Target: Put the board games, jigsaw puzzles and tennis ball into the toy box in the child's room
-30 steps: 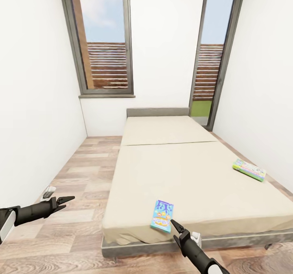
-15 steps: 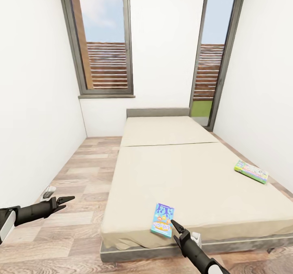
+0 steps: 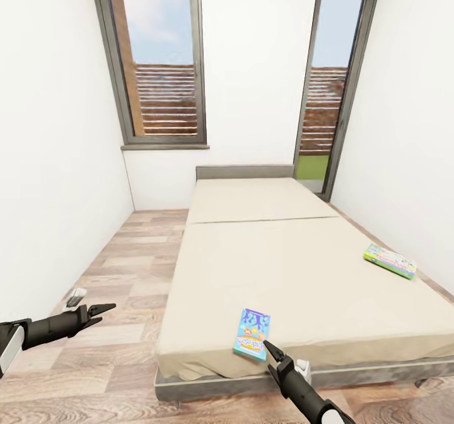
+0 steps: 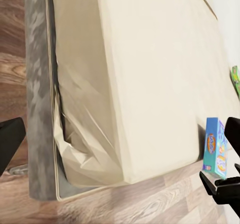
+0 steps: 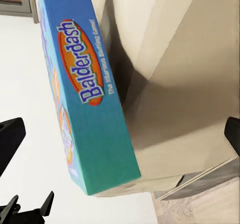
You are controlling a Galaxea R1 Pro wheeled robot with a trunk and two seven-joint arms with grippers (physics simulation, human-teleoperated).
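A: Blue board game?
B: Flat on the bed, at its near edge. Green-edged board game lies well apart, by the far right edge.
A: Right gripper?
B: Just beside the blue box, fingers spread, nothing held.
A: Left gripper?
B: Over the wood floor, aperture cannot be told.

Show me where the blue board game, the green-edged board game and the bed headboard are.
blue board game (image 3: 251, 334), head view, cover centre.
green-edged board game (image 3: 389, 260), head view, cover centre.
headboard (image 3: 244, 172), head view, front face.
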